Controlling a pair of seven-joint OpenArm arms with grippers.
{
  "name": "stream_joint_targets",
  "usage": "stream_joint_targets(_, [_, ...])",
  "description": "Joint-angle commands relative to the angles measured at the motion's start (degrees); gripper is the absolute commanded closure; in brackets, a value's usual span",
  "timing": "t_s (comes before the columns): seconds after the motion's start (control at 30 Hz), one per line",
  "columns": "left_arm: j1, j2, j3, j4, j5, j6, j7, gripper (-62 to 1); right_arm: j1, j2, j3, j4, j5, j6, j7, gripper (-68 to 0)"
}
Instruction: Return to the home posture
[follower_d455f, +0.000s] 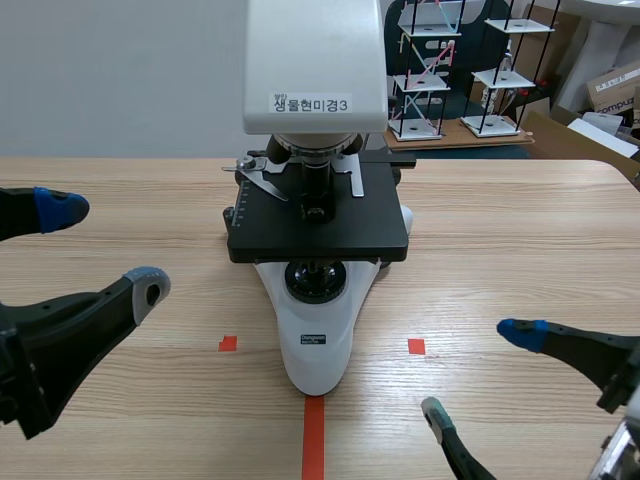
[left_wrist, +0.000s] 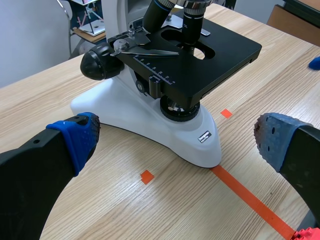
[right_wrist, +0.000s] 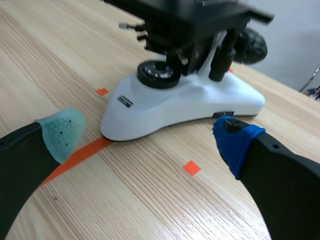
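Nearest the robot, the left tool (follower_d455f: 104, 247) hangs released and holds nothing, one dotted pad blue, the other grey. The right tool (follower_d455f: 478, 371) is likewise spread wide and empty, its pads blue and grey-green. Both sit low over the pale wooden surface (follower_d455f: 520, 230), well apart, one on each side of an orange-red tape line.

The microscope (follower_d455f: 315, 350) stands between them at the middle, touching neither. In each wrist view, the rounded end of its smooth white base lies just ahead of the gap between the fingers. A small dark label on that base is too small to read. Above it sits a flat black square stage (follower_d455f: 380, 230). The white head carries a label (follower_d455f: 311, 103) reading "생물현미경3".

Farthest back stand rod-and-plate frames (follower_d455f: 430, 70).
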Motion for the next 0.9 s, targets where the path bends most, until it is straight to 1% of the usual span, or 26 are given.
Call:
stream_joint_targets(0.0, [0.3, 0.4, -0.1, 0.9, -0.4, 0.1, -0.8, -62.3, -1.8, 0.3, 1.4, 3.6, 0.8, 0.2, 0.7, -56.8])
stream_joint_targets(0.1, [0.3, 0.4, -0.1, 0.9, -0.4, 0.1, -0.8, -62.3, -5.9, 0.3, 4.4, 10.5, 0.8, 1.9, -0.3, -56.9])
stream_joint_targets(0.2, [0.3, 0.4, -0.1, 0.9, -0.4, 0.1, -0.8, -62.3, -7.8, 0.3, 6.9, 16.0, 0.9, 1.9, -1.1, -56.9])
stream_joint_targets(0.27, [0.3, 0.4, -0.1, 0.9, -0.4, 0.1, -0.8, -62.3, -7.8, 0.3, 8.3, 17.8, 2.2, 1.9, -2.0, -56.9])
stream_joint_targets(0.37, [0.3, 0.4, -0.1, 0.9, -0.4, 0.1, -0.7, -62.3, -7.0, 0.3, 9.7, 18.3, 6.1, 1.9, -5.4, -56.9])
stream_joint_targets(0.5, [0.3, 0.4, -0.1, 0.9, -0.4, 0.1, -0.8, -62.3, -6.2, 0.3, 10.1, 18.3, 6.4, 2.2, -8.9, -56.9])
stream_joint_targets(0.63, [0.3, 0.4, -0.1, 0.9, -0.4, 0.1, -0.8, -62.3, -6.2, 0.3, 10.1, 18.3, 6.5, 3.2, -9.0, -56.9])
stream_joint_targets(0.87, [0.3, 0.4, -0.1, 0.9, -0.4, 0.1, -0.8, -62.3, -6.2, 0.3, 10.1, 18.3, 6.5, 3.2, -9.0, -56.9])
